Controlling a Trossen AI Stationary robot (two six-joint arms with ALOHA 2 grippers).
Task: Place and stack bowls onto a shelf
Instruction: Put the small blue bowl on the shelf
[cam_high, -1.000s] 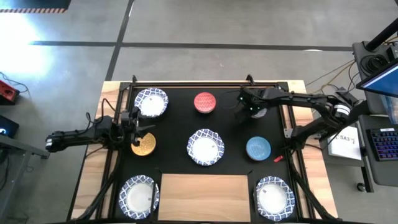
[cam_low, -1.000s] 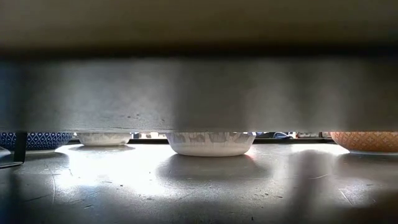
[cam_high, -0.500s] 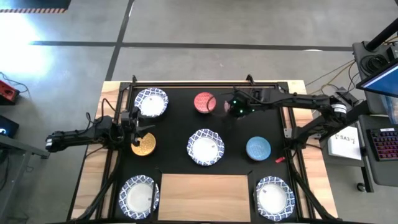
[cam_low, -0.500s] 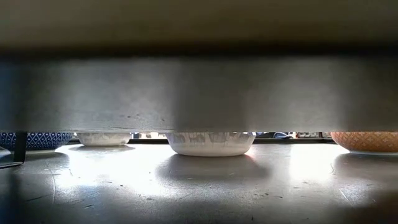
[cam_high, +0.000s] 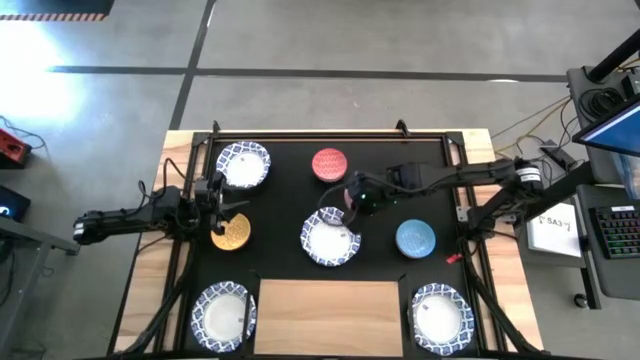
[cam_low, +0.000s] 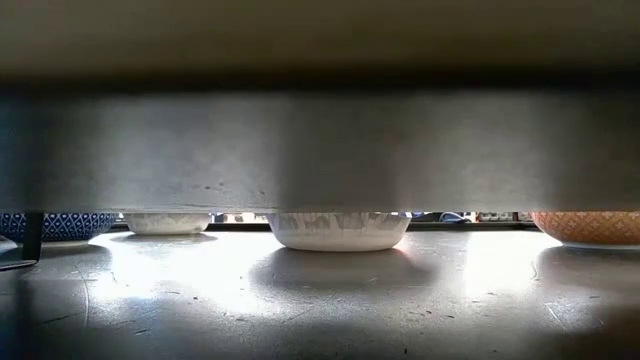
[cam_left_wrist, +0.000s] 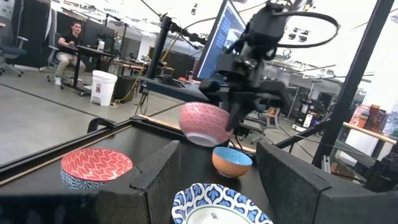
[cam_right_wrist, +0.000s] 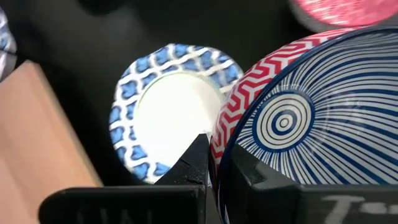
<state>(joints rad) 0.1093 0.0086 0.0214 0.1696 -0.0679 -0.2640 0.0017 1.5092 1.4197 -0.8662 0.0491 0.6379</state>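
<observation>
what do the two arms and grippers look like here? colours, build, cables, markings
Both arms are slim, dark, jointed links. The left arm is black with a pale grey end cap at its outer end and thin cables running along it. The right arm is black with a light band near one joint. The right gripper has black wedge-shaped fingers and pale lettering on its body, too cropped to read. The left gripper has broad matte-black angular fingers.

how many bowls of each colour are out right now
large white bowls with blue patterned rims: 4
small red bowl: 1
small plain blue bowl: 1
small yellow-gold bowl: 1
lifted bowl, red chevron outside, blue stripes inside: 1
total: 8
</observation>
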